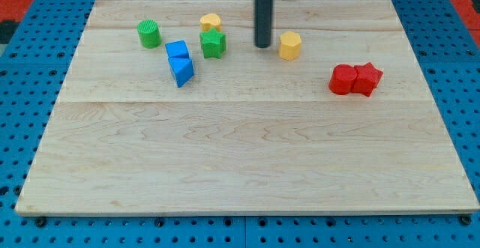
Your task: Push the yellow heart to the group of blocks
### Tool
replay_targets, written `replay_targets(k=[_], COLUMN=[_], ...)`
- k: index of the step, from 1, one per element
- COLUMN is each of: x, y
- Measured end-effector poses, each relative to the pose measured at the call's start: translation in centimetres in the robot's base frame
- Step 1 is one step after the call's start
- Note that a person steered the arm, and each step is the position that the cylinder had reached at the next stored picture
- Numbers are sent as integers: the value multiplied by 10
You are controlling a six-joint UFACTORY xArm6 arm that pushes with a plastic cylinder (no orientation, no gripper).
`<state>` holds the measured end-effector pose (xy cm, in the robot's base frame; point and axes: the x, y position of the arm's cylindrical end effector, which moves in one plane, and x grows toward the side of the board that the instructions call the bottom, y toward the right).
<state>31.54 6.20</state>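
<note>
our rod has no claw. my tip (262, 46) sits at nine o'clock of the yellow hexagon (289, 45), just beside; we judge it must circle to three o'clock, then push toward the green star (213, 43) group.

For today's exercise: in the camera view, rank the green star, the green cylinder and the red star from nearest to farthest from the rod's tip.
Measured from my tip:
1. Green star, just to the view's left of the tip.
2. Red star, toward the view's right and lower, touching a red cylinder.
3. Green cylinder, far on the view's left; close to the red star's distance, but slightly farther.
</note>
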Motion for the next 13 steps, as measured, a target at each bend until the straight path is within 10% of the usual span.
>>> replay_targets(k=[3, 6, 7, 10, 13], x=[23, -94, -55, -27, 4], y=[111, -168, -186, -1, -60])
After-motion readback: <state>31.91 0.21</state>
